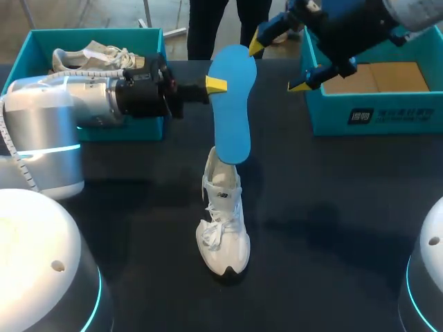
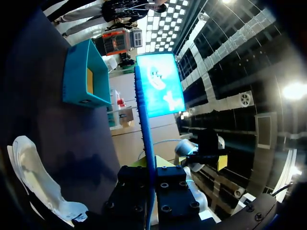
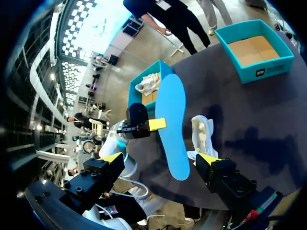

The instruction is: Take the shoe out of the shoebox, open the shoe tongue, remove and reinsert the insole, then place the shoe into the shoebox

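The insole [image 1: 232, 104] hid the shoe's [image 1: 223, 221] heel in the head view. The left gripper's [image 1: 216, 85] far finger was tucked behind it, and the right arm [image 1: 360, 28] got cropped at the edge

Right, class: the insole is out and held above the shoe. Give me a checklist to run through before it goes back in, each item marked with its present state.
1. Left gripper shut on the blue insole: ok.
2. White shoe upright on its sole on the table: ok.
3. Insole's lower end lined up with the shoe's opening: cannot tell.
4. Tongue pulled open far enough: cannot tell.
5. Right gripper open and apart from the insole: ok.
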